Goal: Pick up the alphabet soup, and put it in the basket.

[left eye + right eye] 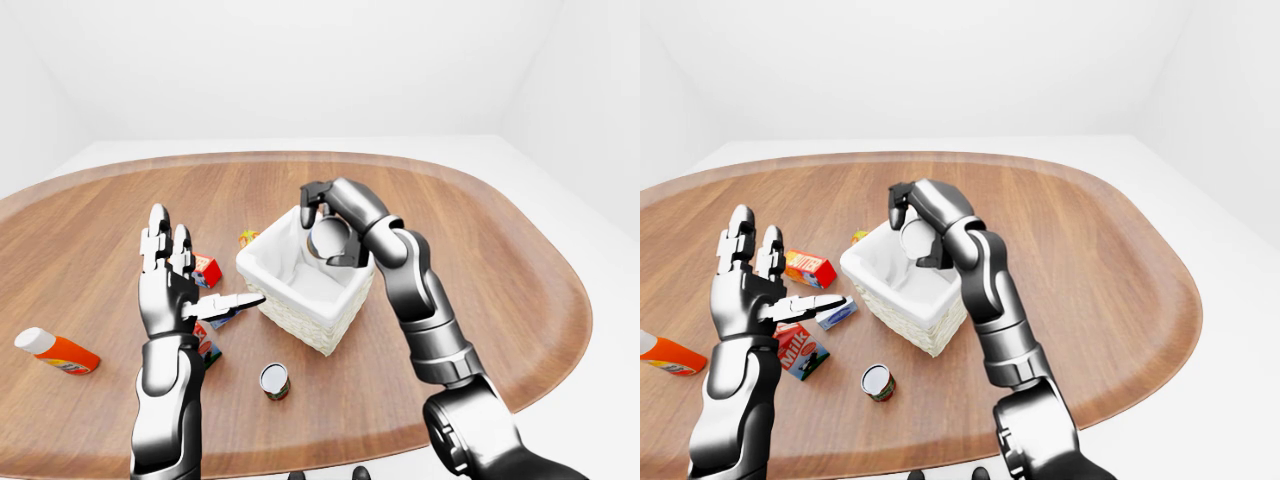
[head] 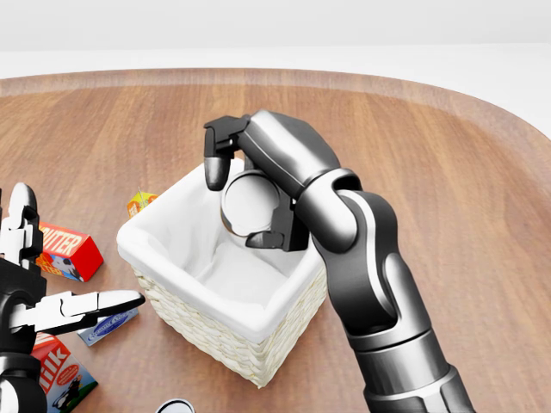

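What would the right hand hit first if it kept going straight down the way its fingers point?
Probably the white liner inside the basket: the right hand, closed on the alphabet soup, hangs over its opening, though depth is uncertain.

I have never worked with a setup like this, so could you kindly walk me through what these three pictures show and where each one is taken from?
These are simulator renders of a humanoid robot with two arms and three-finger hands. All three pictures come from cameras on its head: one looks down closely, and the two eye views look wider over a wooden table.

The right hand has its fingers closed round the alphabet soup, a can whose grey end faces the camera, holding it over the white-lined wicker basket. The left hand is open and raised, holding nothing.

Lying on the table are a red butter box, a milk carton, a second can, an orange bottle, and a few small packets too small to identify.
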